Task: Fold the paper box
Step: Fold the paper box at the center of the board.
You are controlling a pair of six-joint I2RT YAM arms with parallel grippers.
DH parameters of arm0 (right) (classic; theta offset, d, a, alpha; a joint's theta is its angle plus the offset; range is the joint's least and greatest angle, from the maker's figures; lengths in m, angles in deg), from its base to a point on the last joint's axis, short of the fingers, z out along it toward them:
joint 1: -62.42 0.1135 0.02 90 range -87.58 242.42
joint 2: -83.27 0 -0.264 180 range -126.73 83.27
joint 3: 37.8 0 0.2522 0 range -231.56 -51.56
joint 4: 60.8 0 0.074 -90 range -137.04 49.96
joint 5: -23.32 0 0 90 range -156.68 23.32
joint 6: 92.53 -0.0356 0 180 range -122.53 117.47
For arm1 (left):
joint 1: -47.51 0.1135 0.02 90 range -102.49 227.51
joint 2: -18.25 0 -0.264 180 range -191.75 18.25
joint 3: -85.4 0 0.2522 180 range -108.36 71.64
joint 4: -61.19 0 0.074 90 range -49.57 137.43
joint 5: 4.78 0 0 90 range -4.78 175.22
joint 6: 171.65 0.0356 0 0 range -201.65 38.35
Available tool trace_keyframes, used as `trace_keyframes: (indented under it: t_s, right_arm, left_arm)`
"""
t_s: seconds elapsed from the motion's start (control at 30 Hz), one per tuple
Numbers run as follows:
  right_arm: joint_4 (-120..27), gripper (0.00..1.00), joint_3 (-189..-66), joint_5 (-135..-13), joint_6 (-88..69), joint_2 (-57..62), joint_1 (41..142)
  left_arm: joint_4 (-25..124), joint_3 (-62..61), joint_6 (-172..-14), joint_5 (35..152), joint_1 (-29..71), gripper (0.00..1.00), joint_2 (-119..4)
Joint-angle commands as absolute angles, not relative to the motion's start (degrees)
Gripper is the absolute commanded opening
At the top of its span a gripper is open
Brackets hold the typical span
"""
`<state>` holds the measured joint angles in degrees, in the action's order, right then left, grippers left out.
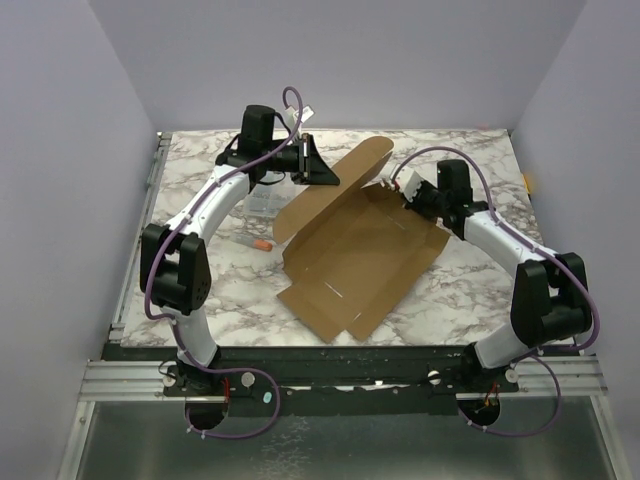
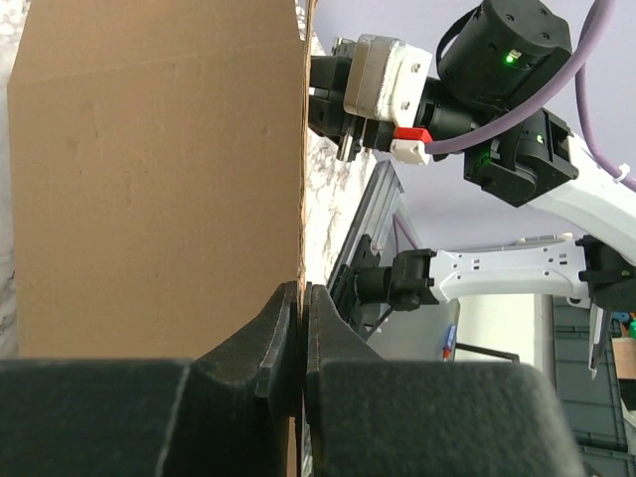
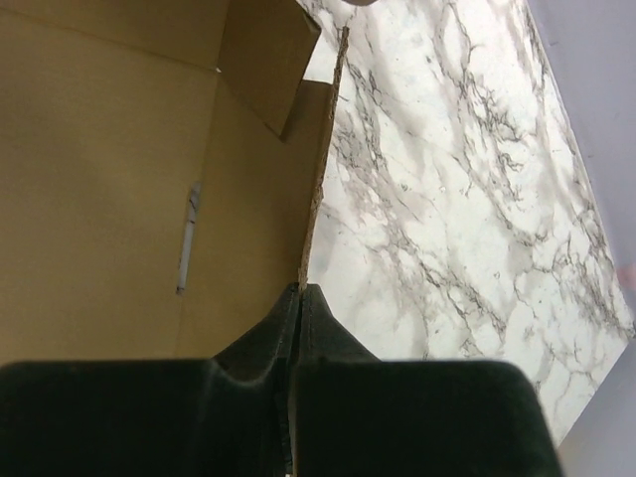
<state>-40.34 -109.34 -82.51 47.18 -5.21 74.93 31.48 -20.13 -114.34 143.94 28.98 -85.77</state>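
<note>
Top view, paper box: brown paper box [image 1: 355, 250] lies mid-table on the marble table [image 1: 460, 300], set diagonally, mostly spread flat. One flap at its far end is raised.
Top view, left gripper: left gripper [image 1: 318, 172] sits at the box's far-left edge, the arm reaching across from the left.
Top view, right gripper: right gripper [image 1: 402, 188] meets the box's far-right edge.
Top view, loose items: a clear case [image 1: 262, 205] and a small orange object [image 1: 258, 243] lie left of the box, apart from it.
Left wrist, jaws: left gripper [image 2: 301, 298] is clenched on the thin edge of the cardboard, which runs straight up from between the fingers.
Left wrist, box: a plain brown panel of the paper box [image 2: 159, 179] fills the left half of the view. The right arm [image 2: 507, 109] shows beyond its edge.
Right wrist, jaws: right gripper [image 3: 298, 296] is pinched tight on a cardboard wall seen edge-on.
Right wrist, box: the paper box [image 3: 109, 179] interior lies to the left, with a slit [image 3: 186, 243] in the panel and a small flap folded inward at the top. Bare marble table [image 3: 447, 199] shows on the right.
</note>
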Motion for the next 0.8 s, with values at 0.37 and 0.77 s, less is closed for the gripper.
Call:
trace_keyframes:
  t_s: [0.37,0.77]
  right_arm:
    - [-40.4,0.01,-108.4,-88.6,46.2,-2.2,74.6]
    - [-36.3,0.01,-106.6,-93.7,54.5,1.4,74.5]
  left_arm:
    - [31.7,-19.7,-113.7,147.8,26.6,0.00,-82.7]
    - [31.8,-26.2,-115.6,145.0,25.2,0.00,-83.1]
